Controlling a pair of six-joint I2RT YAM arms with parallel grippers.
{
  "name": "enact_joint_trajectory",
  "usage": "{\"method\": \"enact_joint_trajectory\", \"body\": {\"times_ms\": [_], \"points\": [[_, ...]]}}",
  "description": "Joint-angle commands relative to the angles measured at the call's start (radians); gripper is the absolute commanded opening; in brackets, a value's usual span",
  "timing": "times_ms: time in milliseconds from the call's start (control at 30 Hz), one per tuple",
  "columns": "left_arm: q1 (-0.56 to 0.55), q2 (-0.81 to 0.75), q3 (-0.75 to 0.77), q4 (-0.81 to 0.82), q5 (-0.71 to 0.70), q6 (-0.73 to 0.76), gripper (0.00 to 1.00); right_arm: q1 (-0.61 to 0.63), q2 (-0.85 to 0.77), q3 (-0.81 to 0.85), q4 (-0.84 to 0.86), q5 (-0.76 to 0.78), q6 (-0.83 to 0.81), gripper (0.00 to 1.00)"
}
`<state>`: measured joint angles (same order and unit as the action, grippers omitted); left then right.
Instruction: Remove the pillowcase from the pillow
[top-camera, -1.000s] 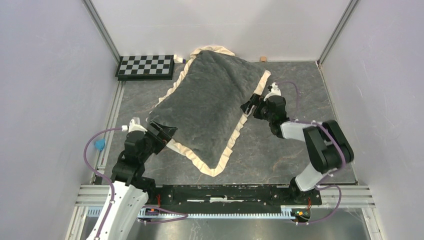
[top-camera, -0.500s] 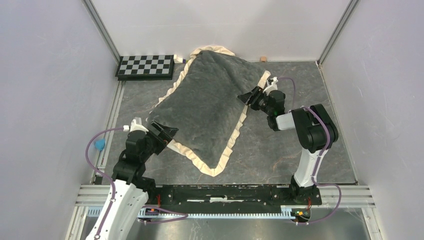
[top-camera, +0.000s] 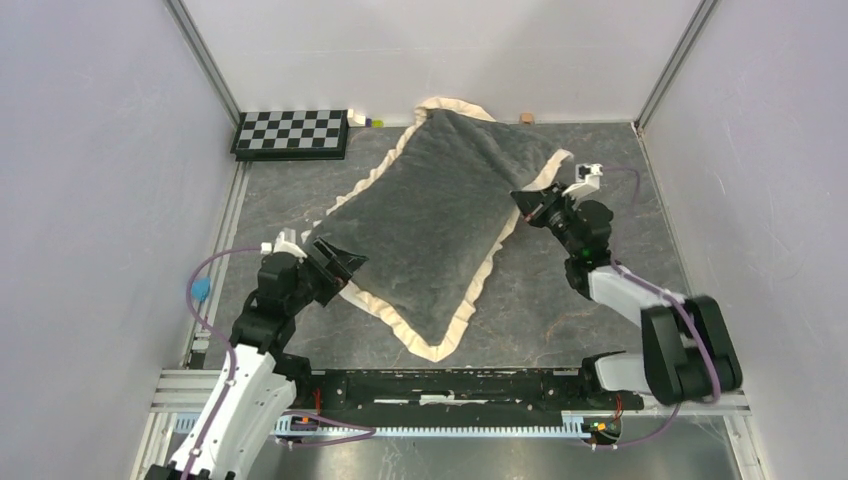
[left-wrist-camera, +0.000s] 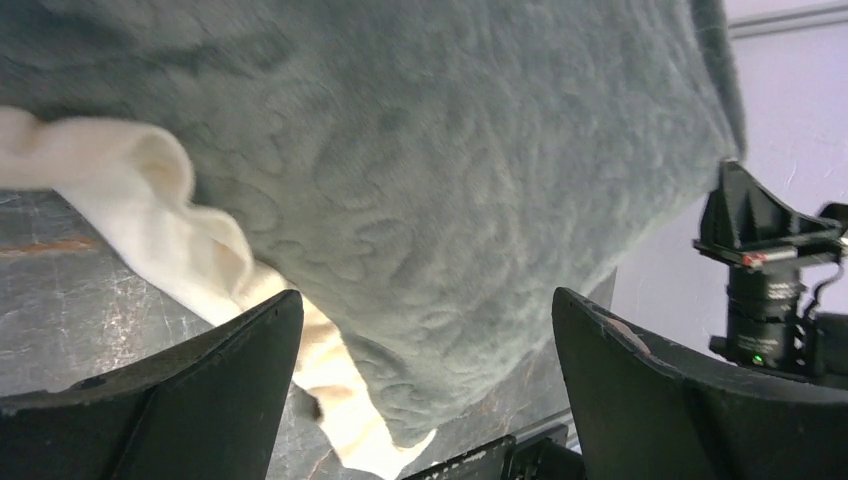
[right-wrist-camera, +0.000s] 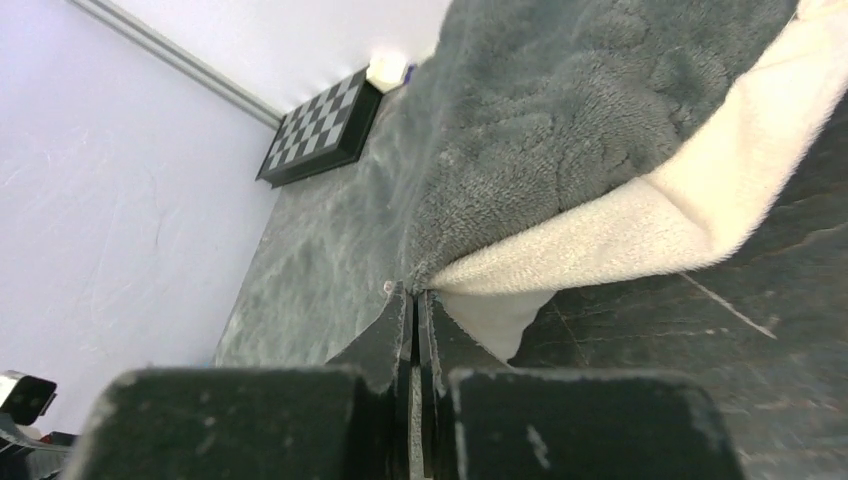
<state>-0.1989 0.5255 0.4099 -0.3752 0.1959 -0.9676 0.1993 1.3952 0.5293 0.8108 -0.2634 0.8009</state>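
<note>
Marbled grey table (top-camera: 560, 300) bears the frilled pillowcase (top-camera: 430, 220).

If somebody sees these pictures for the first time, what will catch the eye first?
The big dark grey quilted pillowcase with its cream frill dominates, lying plump and slantwise across the middle of the table. The right pincer is shut on its frilled right edge, while the left pincer stands open at its near-left corner. A small checkerboard sits at the far left by the wall.
</note>
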Motion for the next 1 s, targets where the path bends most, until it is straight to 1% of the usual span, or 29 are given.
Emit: {"method": "enact_joint_trajectory", "body": {"times_ms": [0, 167, 233, 300, 433, 533, 600, 700, 833, 967], "points": [[-0.016, 0.052, 0.046, 0.069, 0.106, 0.029, 1.0, -0.015, -0.243, -0.052, -0.094, 0.16, -0.082, 0.0], [-0.075, 0.059, 0.054, 0.116, 0.113, 0.029, 1.0, -0.015, -0.476, -0.07, -0.241, 0.283, -0.108, 0.0], [-0.116, 0.059, 0.067, 0.129, 0.103, 0.053, 1.0, -0.015, -0.548, -0.041, -0.312, 0.333, -0.109, 0.0], [-0.17, 0.061, 0.088, 0.134, 0.073, 0.098, 1.0, -0.015, -0.579, 0.027, -0.426, 0.38, -0.106, 0.0], [-0.305, 0.072, 0.172, 0.111, -0.064, 0.215, 0.99, -0.014, -0.569, 0.17, -0.583, 0.369, -0.09, 0.0], [-0.39, 0.131, 0.25, 0.103, -0.092, 0.308, 0.97, -0.014, -0.534, 0.247, -0.644, 0.317, -0.05, 0.0], [-0.45, 0.199, 0.309, 0.084, -0.123, 0.348, 0.94, -0.011, -0.514, 0.29, -0.674, 0.28, -0.028, 0.0], [-0.581, 0.284, 0.411, 0.045, -0.218, 0.419, 0.94, -0.001, -0.488, 0.357, -0.728, 0.27, 0.01, 0.0], [-0.789, 0.378, 0.519, 0.024, -0.381, 0.528, 0.95, 0.019, -0.453, 0.459, -0.839, 0.309, 0.049, 0.0], [-0.982, 0.543, 0.685, -0.088, -0.544, 0.62, 0.97, 0.032, -0.434, 0.48, -0.829, 0.303, 0.057, 0.0]]}}
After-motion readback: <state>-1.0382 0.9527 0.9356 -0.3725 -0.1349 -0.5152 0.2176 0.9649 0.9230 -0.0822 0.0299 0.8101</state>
